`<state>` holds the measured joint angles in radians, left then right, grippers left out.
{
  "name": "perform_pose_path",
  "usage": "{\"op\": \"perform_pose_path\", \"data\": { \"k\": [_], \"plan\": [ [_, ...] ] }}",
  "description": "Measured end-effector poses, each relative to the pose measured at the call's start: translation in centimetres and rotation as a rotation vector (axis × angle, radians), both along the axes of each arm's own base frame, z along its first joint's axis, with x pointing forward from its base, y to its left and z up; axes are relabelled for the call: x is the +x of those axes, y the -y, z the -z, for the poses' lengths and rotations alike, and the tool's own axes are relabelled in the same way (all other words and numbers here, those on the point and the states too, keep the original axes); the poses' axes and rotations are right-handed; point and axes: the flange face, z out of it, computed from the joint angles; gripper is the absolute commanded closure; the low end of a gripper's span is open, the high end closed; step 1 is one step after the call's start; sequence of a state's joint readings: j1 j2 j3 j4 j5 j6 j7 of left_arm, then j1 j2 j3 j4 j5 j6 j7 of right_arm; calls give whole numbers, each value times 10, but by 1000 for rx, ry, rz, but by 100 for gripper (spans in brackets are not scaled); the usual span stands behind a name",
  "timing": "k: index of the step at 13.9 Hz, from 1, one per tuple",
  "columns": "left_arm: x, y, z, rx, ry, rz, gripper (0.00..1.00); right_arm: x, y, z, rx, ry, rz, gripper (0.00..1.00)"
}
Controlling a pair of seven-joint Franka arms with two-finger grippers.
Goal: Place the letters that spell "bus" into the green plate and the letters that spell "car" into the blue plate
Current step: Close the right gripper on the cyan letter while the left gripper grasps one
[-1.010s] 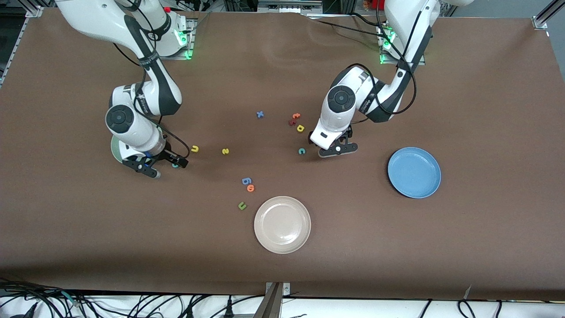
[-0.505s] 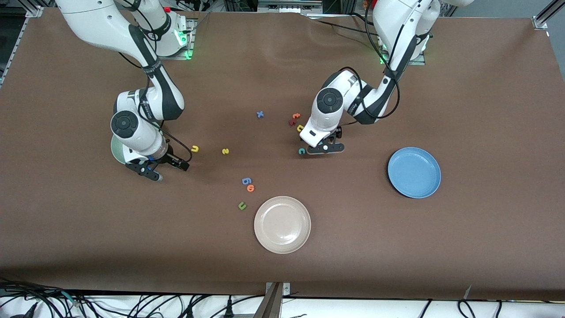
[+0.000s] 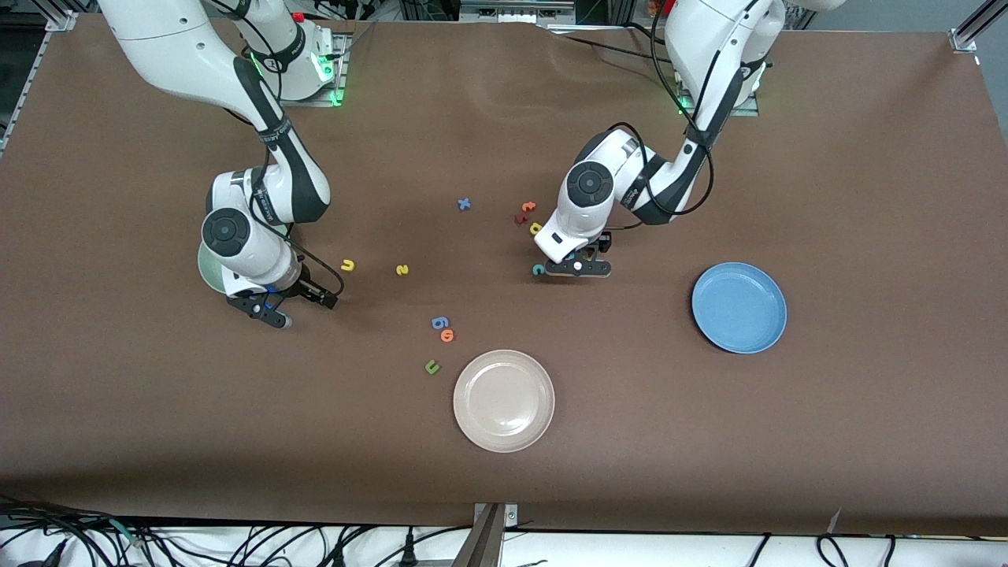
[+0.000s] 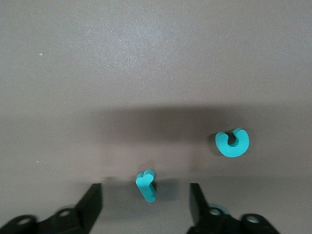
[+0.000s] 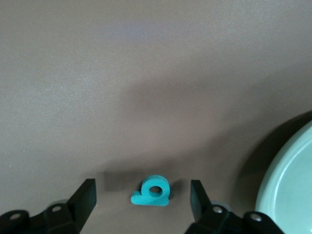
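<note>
Left tool (image 4: 145, 207) low over brown worktop (image 3: 827, 417), fingers spread around small teal foam "r" (image 4: 146, 185), not touching. Right tool (image 5: 142, 204) spread around teal foam "b" (image 5: 153, 191), beside pale green plate (image 5: 292, 187).

Both tools have dropped to the table, the left tool (image 3: 579, 266) straddling the teal "r" (image 4: 146, 185), the right tool (image 3: 293, 305) the teal "b" (image 5: 152, 191).

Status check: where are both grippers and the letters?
Left gripper open, straddling teal r, c beside. Right gripper open around teal b, by green plate. Nothing blocking.
</note>
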<state>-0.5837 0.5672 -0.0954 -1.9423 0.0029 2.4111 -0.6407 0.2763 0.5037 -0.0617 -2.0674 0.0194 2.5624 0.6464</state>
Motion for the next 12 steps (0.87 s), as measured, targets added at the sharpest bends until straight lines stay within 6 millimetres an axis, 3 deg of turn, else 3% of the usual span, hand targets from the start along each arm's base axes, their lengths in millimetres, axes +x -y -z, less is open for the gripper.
{"op": "perform_pose_path", "data": {
  "k": [3,8,10,12],
  "plan": [
    [-3,2,6,5,-9,6,44,0,0,0,0,0,5,32],
    [-6,6,9,2,-13,9,65,-2,0,2,-6,-28,6,31],
    [-6,5,9,3,-13,7,66,-3,1,2,-7,-34,6,31],
    [-6,7,8,1,-12,7,73,-4,1,3,-9,-41,6,31]
  ]
}}
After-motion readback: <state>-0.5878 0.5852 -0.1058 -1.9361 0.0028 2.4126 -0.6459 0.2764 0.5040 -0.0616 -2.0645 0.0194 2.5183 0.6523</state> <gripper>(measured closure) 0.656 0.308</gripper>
